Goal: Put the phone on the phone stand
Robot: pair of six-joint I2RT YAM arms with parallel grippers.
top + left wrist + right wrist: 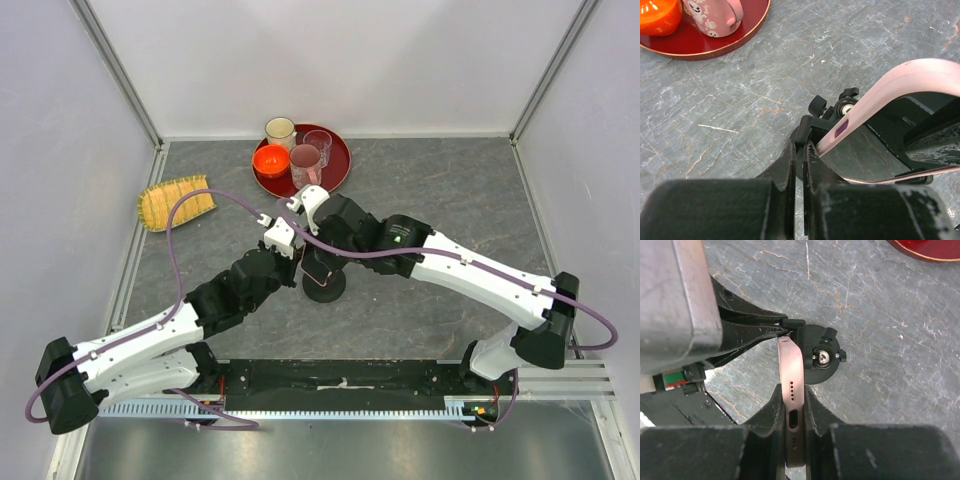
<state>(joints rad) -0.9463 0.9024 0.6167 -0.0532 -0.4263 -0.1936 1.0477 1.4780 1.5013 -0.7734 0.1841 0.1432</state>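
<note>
My right gripper (792, 395) is shut on the phone (791, 370), which has a pale pink case, and holds it edge-up by its bottom end, charging port toward the camera. The phone's far end sits at the clamp-like holder (796, 326) of the black phone stand (822, 357). In the left wrist view the phone (890, 90) leans up to the right from the stand's holder (810, 127). My left gripper (801, 145) is shut on that holder. In the top view both grippers (300, 262) (320, 262) meet over the stand's round base (326, 291), and the phone is mostly hidden.
A red round tray (338, 165) at the back holds an orange bowl (271, 160), a cream cup (280, 130), a pink cup (305, 160) and a clear glass (318, 143). A yellow woven mat (177, 203) lies at the left. Walls enclose the table.
</note>
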